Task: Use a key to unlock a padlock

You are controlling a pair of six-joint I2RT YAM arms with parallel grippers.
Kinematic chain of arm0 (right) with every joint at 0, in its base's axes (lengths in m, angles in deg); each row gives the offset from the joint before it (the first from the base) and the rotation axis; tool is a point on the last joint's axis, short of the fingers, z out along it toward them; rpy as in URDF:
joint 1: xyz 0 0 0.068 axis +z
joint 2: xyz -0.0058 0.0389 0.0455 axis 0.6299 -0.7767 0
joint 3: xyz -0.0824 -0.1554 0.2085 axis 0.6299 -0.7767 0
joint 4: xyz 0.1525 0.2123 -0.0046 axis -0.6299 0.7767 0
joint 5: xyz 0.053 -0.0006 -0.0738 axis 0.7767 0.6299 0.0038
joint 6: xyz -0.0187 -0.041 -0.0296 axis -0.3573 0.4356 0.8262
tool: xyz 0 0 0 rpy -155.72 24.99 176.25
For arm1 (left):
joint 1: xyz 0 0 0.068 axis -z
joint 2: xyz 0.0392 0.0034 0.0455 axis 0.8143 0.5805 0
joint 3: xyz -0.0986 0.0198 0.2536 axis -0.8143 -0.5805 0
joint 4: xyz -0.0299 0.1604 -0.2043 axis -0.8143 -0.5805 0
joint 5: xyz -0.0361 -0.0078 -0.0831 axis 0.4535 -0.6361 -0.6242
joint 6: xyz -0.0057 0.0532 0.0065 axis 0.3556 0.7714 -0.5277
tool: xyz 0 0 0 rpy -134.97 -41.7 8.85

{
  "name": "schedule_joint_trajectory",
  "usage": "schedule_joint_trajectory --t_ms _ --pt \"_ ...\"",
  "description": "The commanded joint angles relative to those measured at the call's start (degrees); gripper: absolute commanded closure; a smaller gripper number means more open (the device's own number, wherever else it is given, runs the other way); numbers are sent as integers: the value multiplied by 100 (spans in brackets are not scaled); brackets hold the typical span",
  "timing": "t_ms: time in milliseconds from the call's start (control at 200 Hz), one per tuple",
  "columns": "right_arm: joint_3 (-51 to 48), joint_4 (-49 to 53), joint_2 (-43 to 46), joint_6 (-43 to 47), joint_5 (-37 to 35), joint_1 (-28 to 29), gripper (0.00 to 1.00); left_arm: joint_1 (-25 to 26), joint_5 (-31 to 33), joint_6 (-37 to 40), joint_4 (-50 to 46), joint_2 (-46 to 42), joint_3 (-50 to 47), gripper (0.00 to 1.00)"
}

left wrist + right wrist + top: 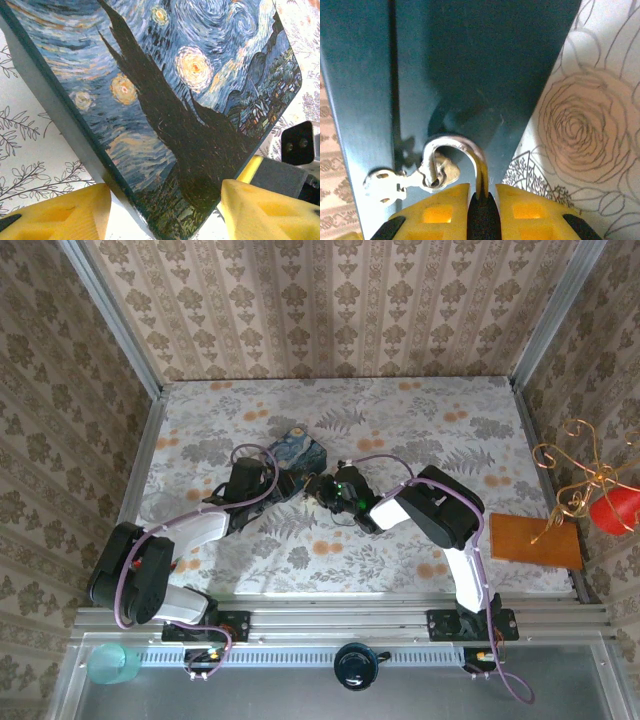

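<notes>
The tin (300,452) lies near the middle of the table (430,415), with its corner between the spread fingers of the left gripper (278,482) on its left, while on its right the right gripper (322,488) clamps the padlock (481,212), which hangs through the tin's hasp (434,172).

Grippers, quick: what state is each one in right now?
Left gripper: straddles a corner of the blue tin; whether it clamps it cannot be told.
Right gripper: closed on the padlock, by its dark body.
</notes>
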Motion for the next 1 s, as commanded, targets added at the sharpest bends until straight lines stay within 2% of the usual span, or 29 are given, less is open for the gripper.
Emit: schedule_joint_trajectory --t_ms 0,215,480,590,820,840,995 --pt "147 -345 -127 -384 -382 -97 92 26 75 -28 -475 150 -112 40" --pt "4 -299 -7 -300 -445 -124 93 5 113 27 -530 137 -88 40" --pt "-121 545 374 541 -111 -209 91 -113 48 330 -788 62 108 38" --pt "-2 1076 516 1171 470 -229 89 -123 395 553 -1149 -331 186 33" --pt "-204 2547 1130 2441 745 -212 89 -123 1021 1353 -1418 -1412 -53 26" --pt "-204 2680 1193 2535 764 -213 89 -283 1047 1419 -1418 -1497 -102 26" --pt "-178 3556 1516 3130 970 -211 89 -475 1208 1938 -1394 -2092 -517 24"
